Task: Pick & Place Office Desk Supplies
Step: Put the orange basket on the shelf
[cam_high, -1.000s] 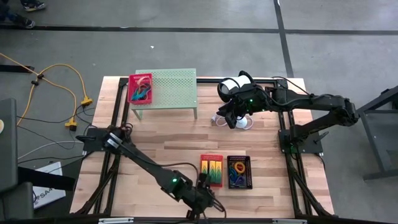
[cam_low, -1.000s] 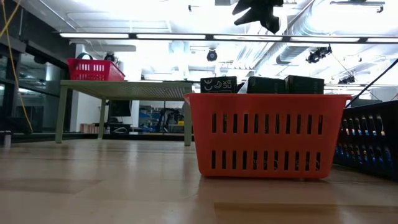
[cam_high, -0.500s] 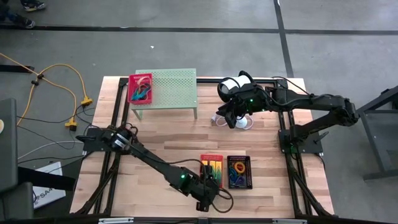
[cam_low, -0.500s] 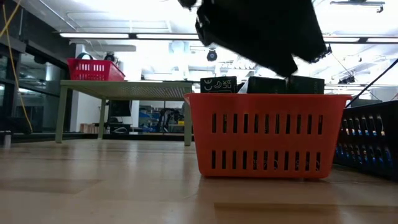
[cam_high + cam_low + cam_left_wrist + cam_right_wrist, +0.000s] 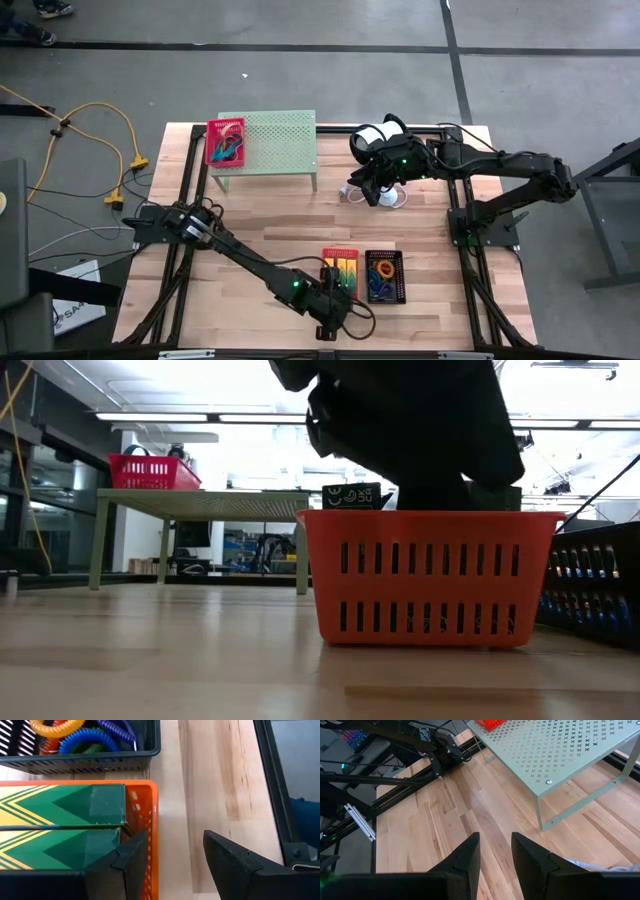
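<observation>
Two baskets sit side by side near the front edge of the table, and we take the orange basket [image 5: 341, 272] as our landmark. It holds flat green packs [image 5: 60, 827] lying with their long axis running along the basket's length; the black basket [image 5: 385, 276], just beside it on the right arm's side, holds coiled loops [image 5: 80, 740] in yellow, blue and purple.

Our left gripper [image 5: 172, 852] hangs right at the orange basket's near end, with its fingers apart and holding nothing. In the left wrist view one finger sits over the basket's end wall, by the ends of the packs, and the other stands outside over bare wood. So the packs lie just ahead of the claw, on the inner finger's side, and we judge it must shift over them before it can close on one across its narrow width.

Far back from the orange basket, a third basket, red [image 5: 225, 141], rests on the pale-green stand [image 5: 280, 140]. Our right gripper [image 5: 495, 852] waits up there too, beside the stand and by the white cylinder [image 5: 378, 135], with a narrow gap between its fingers and nothing in it. The left arm is plainly the nearer one.
</observation>
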{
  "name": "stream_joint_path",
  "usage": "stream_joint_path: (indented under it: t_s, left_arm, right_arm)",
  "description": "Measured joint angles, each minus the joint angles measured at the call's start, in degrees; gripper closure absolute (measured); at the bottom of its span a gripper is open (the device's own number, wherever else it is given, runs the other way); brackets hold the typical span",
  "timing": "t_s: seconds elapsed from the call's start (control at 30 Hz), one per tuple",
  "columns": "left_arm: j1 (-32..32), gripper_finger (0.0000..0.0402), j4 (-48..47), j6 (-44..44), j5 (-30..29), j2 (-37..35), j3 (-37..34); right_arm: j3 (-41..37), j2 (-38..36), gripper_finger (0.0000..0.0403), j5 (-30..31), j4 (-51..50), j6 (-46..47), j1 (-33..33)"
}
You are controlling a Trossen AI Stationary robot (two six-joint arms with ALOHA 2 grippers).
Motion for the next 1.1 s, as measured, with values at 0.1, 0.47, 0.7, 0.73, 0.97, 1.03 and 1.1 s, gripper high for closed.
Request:
stream_joint_path:
  t_s: [0.1,0.47,0.7,0.73,0.97,1.03,1.1]
  left_arm:
    - [0.29,0.0218,-0.18,-0.81,0.22,0.0,0.0]
    - [2.03,0.0218,-3.64,-4.39,5.19,0.3,0.04]
    - [1.98,0.0218,-4.97,-3.34,5.51,1.07,0.02]
    - [1.98,0.0218,-4.91,-3.01,5.52,1.07,0.02]
    - [1.83,0.0249,-5.08,0.03,4.88,1.07,0.02]
    - [1.7,0.0272,-5.11,1.31,4.61,1.07,0.0]
    - [1.51,0.0296,-5.24,3.27,4.5,1.09,-0.02]
  right_arm:
    - [0.0,0.0,0.0304,0.0,0.0,0.0,-0.02]
    - [0.0,0.0,0.0304,0.02,0.02,0.0,0.0]
    - [0.0,0.0,0.0304,0.0,0.1,0.01,0.0]
    - [0.0,0.0,0.0304,0.0,0.15,0.01,-0.01]
    - [0.0,0.0,0.0304,0.0,0.46,0.02,0.0]
    - [0.0,0.0,0.0304,0.0,0.44,0.0,0.0]
    - [0.0,0.0,0.0304,0.02,0.44,0.02,-0.02]
